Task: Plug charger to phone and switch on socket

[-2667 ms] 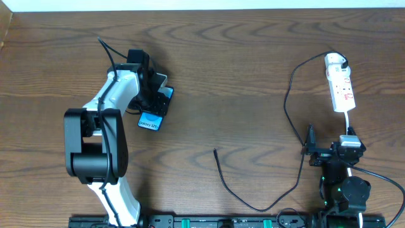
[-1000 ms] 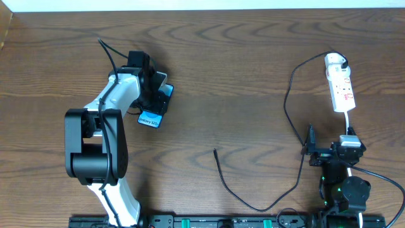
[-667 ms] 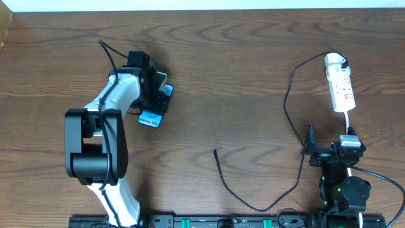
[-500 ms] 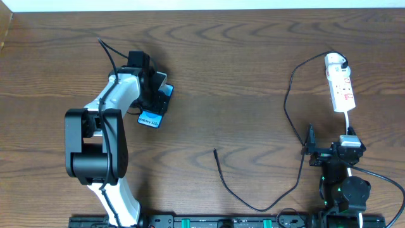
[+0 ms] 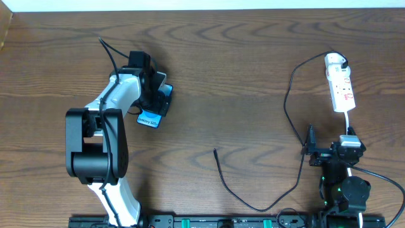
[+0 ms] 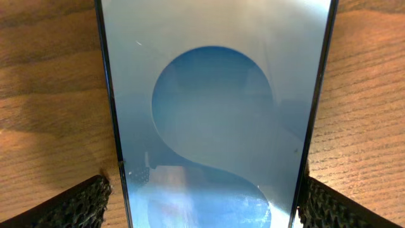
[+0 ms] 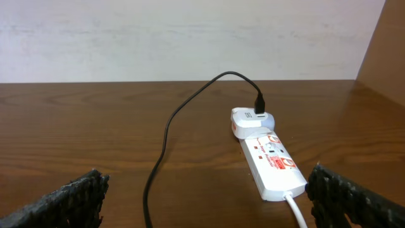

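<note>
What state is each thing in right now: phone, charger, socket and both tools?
Phone: flat on the table, screen up and lit, charger not in it.
Socket: lying on the table; switch position too small to tell.
Charger: one end plugged in at the socket, free tip loose on the table, away from the phone.
Left tool: fingers either side of the phone; grip unclear.
Right tool: open, empty.

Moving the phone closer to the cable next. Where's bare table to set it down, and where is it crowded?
The widest bare patch of table is central: between the phone on the left and the cable's run on the right, above its loose tip. The top-left corner is bare. Crowded: the right side, around the power strip and cable loop.
</note>
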Motion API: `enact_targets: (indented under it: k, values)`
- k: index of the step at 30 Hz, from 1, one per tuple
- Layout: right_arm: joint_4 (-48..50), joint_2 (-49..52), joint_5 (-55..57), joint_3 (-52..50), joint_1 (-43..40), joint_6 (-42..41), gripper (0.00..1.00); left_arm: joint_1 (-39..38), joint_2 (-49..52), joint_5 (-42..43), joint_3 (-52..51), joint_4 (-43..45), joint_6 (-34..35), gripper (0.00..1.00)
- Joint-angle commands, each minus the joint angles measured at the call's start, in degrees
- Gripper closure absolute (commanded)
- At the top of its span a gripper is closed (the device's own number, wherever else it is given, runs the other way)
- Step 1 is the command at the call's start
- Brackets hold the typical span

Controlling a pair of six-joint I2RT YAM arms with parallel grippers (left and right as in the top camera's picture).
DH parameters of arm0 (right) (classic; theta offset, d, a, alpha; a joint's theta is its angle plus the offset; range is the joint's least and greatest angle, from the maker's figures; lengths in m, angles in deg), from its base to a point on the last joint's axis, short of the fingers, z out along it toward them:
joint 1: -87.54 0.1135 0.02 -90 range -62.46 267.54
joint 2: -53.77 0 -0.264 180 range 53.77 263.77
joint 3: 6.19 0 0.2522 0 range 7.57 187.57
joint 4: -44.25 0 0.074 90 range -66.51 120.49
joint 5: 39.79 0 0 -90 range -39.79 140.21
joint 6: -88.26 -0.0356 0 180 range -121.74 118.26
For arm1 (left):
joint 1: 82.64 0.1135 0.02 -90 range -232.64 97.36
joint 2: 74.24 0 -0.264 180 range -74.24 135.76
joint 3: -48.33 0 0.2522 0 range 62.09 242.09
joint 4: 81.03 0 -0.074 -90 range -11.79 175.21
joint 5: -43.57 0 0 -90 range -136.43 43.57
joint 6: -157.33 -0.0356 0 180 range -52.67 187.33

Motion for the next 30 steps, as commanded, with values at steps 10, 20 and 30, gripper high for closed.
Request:
enact_targets:
  k: [10,20,30]
  values:
    - [-0.26,-0.02,-0.13,-0.07,0.28,0.44,0.01,0.5,4.74,-1.22,-2.93,2.49,0.0,0.05]
    - [-0.26,-0.02,-0.13,-0.07,0.28,0.44,0.01,0.5,4.74,-1.2,-2.93,2.38,-0.17,0.05]
    - [-0.26,-0.02,-0.13,-0.07,0.28,0.44,0.01,0.28,4.76,-1.2,-2.93,0.02,-2.12,0.05]
